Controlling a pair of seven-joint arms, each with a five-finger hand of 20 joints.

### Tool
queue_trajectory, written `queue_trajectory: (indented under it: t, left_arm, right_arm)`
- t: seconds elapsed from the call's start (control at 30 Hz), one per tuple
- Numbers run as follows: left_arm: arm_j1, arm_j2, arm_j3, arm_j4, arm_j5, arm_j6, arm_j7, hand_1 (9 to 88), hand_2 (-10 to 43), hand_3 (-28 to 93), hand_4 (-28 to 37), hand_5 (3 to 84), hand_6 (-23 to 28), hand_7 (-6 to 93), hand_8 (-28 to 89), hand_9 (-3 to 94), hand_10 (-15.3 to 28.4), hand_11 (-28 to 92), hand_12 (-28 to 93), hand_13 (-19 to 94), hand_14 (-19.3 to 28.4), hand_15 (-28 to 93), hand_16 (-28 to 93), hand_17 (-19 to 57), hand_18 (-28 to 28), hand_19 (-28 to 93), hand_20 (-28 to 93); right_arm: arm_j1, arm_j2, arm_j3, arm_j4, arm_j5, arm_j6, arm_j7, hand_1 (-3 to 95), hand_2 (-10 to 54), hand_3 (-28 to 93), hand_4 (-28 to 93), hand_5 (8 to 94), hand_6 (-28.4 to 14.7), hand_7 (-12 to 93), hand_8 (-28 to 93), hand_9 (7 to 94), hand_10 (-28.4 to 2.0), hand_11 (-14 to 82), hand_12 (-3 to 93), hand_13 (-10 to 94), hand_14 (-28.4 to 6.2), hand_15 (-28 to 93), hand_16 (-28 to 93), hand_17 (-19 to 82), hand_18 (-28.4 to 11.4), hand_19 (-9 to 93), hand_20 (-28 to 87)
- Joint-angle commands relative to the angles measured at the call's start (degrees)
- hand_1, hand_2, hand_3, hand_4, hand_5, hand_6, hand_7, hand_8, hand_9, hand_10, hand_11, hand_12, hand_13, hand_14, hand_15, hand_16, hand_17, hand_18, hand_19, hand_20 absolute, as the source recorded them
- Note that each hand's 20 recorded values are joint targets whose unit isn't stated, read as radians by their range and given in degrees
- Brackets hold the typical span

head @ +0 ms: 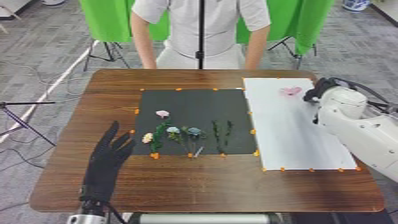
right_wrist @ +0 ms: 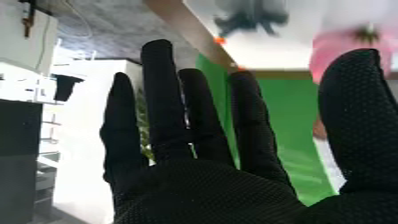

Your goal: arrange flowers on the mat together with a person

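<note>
Right hand (head: 321, 90) at the table's (head: 187, 185) two o'clock, fingers straight, apart — thumb partly hiding a pink flower (right_wrist: 326, 52). Left hand (head: 107, 156) at eight, fingers likewise.

No readable text, labels, numbers or signs anywhere

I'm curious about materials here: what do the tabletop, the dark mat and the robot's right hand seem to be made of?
The table looks like brown wood or wood veneer, with streaky grain and a slight sheen. The dark mat is flat and dull, perhaps felt or heavy paper. The right hand wears matte black fabric, judging by its fine dotted weave.
</note>
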Motion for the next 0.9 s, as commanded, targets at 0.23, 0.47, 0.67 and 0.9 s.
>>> queue_trajectory:
  t: [0.23, 0.47, 0.67, 0.9]
  left_arm:
    - [-0.4, 0.17, 0.52, 0.41, -0.26, -0.52, 0.52, 21.5, 4.3, 78, -28.3, 23.4, -1.3, 11.7, -10, 27.5, 12.7, 10, 12, 22, 17.8, 22, -1, -11.9, 23.0, 43, 4]
    - [-0.6, 0.42, 0.73, 0.20, -0.65, -0.37, 1.42, 21.6, 4.4, 78, -28.3, 23.4, -1.2, 11.7, -10, 27.5, 12.7, 10, 12, 22, 17.8, 22, -1, -11.9, 23.0, 43, 4]
    - [-1.0, 0.54, 0.84, 0.39, -0.52, -0.72, 1.26, 21.6, 4.4, 78, -28.3, 23.5, -1.1, 11.6, -10, 27.5, 12.8, 10, 12, 22, 17.8, 22, -1, -11.9, 23.0, 42, 4]
    - [-0.4, 0.55, 0.72, 0.16, -0.47, -0.32, 1.43, 21.5, 4.4, 78, -28.3, 23.7, -1.0, 11.4, -10, 27.4, 12.8, 10, 12, 22, 17.8, 22, -1, -11.9, 23.0, 43, 4]
  right_arm:
    - [1.4, -2.1, 1.6, 2.7, 1.0, -8.9, -3.1, 32.1, -1.8, 71, -26, 35.9, 5.9, 19, -13, 40.4, -12.7, 15.2, 17.5, 40, -13.2, 55, 12, 6, -22.4, 53, 31]
    - [0.7, -2.4, 0.6, 3.6, -0.1, -6.6, -3.4, 36.8, -1.7, 70, -27, 41.1, 7.0, 21, -15, 46.2, -9.6, 15.2, 16.7, 46, -11.8, 53, 13, 8, -22.3, 55, 31]
    - [0.2, -2.1, -1.7, 3.9, -4.2, -2.4, -5.2, 52.6, -6.3, 61, -28, 59.5, 7.8, 29, -10, 68.1, -4.4, 14.5, 20.5, 62, -4.8, 49, 22, 15, -17.3, 62, 32]
    - [-1.3, -1.1, -3.8, 3.5, -5.7, 6.2, -4.1, 61.6, -9.5, 57, -28, 76.0, 8.0, 30, -4, 87.7, -2.0, 9.1, 35.7, 75, 1.2, 51, 31, 24, -12.9, 69, 32]
